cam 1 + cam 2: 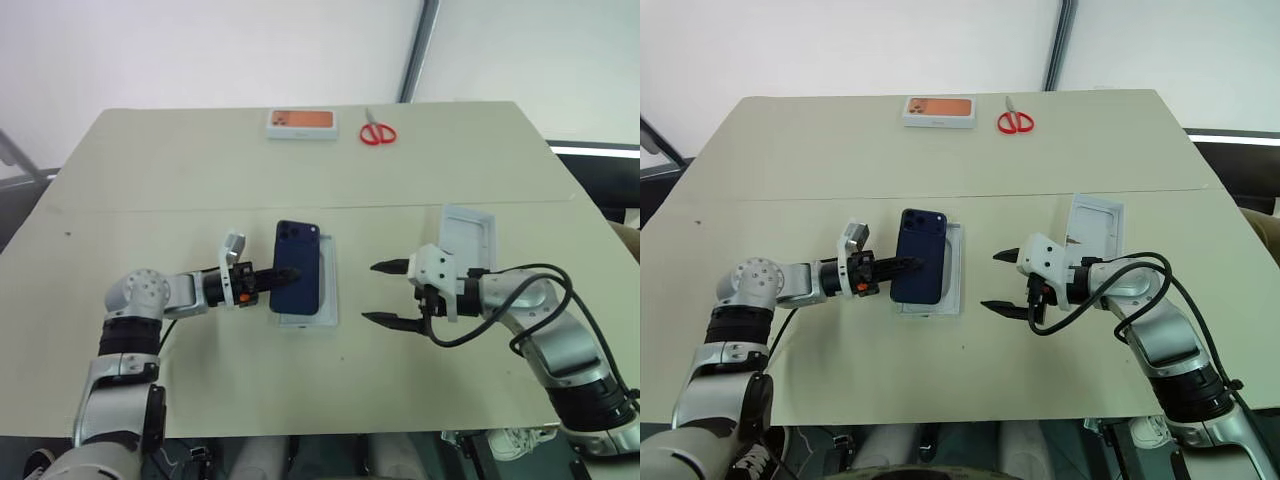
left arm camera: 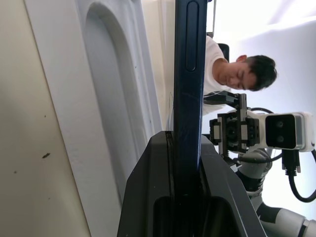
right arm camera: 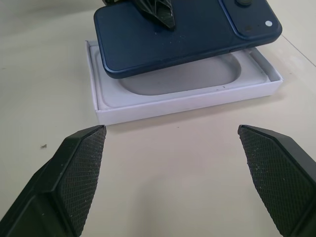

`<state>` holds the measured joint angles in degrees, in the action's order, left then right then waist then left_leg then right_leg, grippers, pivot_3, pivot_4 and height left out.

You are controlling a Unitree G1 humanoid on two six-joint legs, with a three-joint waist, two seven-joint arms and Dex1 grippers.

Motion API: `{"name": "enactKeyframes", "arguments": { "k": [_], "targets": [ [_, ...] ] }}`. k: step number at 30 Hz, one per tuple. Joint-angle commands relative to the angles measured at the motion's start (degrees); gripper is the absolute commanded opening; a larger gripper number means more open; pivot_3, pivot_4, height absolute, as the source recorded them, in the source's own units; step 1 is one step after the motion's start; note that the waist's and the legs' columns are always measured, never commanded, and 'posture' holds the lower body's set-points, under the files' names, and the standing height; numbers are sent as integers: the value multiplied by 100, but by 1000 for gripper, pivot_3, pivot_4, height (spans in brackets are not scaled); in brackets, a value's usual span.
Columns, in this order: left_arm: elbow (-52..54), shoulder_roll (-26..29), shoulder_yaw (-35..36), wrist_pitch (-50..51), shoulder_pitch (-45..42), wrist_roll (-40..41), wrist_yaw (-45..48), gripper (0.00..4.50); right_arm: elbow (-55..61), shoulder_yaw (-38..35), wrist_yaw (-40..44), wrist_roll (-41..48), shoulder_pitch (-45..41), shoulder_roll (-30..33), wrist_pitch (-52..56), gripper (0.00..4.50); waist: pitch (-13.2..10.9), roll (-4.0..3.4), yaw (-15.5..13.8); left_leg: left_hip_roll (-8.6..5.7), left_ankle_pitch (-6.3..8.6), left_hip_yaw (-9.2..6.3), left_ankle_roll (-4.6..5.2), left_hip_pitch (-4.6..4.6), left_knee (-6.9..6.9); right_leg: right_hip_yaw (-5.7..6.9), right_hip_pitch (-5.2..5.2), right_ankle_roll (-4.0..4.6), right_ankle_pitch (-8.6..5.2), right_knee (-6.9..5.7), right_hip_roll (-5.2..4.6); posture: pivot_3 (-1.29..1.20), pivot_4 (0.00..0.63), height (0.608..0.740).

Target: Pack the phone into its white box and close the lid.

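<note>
At the far edge of the table [image 1: 150, 180] you have a white box with an orange top [image 1: 302, 123] and, just to its right, red-handled scissors [image 1: 377, 131], the two apart. To the right of the table, a person in a white top [image 2: 217, 64] faces you

Free room and obstacles on the table [image 1: 180, 390]. At centre frame the phone [image 1: 298, 265], clamped edgewise in the left gripper [image 1: 284, 273], hangs just over the white box [image 1: 328, 285] and covers most of its opening. To the right of centre the right gripper [image 1: 385, 293], fingers spread wide, stands apart from the box, with bare tabletop between them. The lid [image 1: 468, 238] lies just behind that gripper. An orange-topped box [image 1: 302, 124] and scissors [image 1: 377, 131] sit at the upper centre edge, well apart; the wide band below them is open.
</note>
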<state>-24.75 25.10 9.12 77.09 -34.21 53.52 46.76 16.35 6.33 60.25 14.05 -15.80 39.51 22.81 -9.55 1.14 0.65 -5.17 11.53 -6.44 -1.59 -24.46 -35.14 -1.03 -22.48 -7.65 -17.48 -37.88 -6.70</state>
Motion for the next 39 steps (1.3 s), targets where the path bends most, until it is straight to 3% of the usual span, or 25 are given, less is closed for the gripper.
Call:
{"name": "enactKeyframes", "arguments": {
  "k": [1, 8, 30, 32, 35, 38, 39],
  "targets": [
    [18, -38, -34, 7, -126, -40, 248, 983, 149, -4, -80, -32, -7, 63, -108, 4500, 0, 0, -1, 0, 0, 0, 0, 0, 0, 0, 0, 0, 0, 0, 0, 0, 150, 740],
    [188, 85, -110, 14, -134, -203, 398, 4284, 45, 98, -150, -106, -93, -23, -162, 4500, 1, -1, -17, 0, 0, -5, 0, 5, -6, 5, 11, 0, 0, 0, 0, 0, 150, 740],
    [1254, 904, 30, -43, 10, -440, 580, 4284, -334, 383, -241, -109, -490, -308, -238, 4500, 0, -1, 10, 2, 0, -7, 0, 2, -1, 4, 3, 0, 0, -1, 3, 0, 150, 740],
    [1200, 950, 142, -31, 18, -389, 550, 3498, -439, 390, -276, -174, -544, -338, -297, 4500, 0, -1, 7, 2, 0, -6, 0, 2, -1, 3, 3, 0, 0, -1, 2, 0, 150, 740],
    [1265, 978, 258, -77, 79, -374, 505, 1947, -515, 414, -248, -171, -606, -352, -311, 4500, -1, -1, 2, 1, 0, -7, 0, 2, -2, 4, 4, 0, 0, -1, 2, 0, 150, 740],
    [1296, 957, 352, -164, 161, -474, 299, 316, -613, 430, -321, -180, -731, -437, -243, 3576, 0, -1, 11, 2, 0, -6, 0, 2, -1, 3, 3, 0, 0, -1, 2, 0, 150, 740],
    [1378, 978, 320, -308, 283, -567, 241, 0, -701, 521, -367, -319, -771, -469, -357, 3099, -1, -1, 15, 2, 0, -7, 0, 2, -1, 3, 3, 0, 0, -2, 2, 0, 150, 740]
  ]
}}
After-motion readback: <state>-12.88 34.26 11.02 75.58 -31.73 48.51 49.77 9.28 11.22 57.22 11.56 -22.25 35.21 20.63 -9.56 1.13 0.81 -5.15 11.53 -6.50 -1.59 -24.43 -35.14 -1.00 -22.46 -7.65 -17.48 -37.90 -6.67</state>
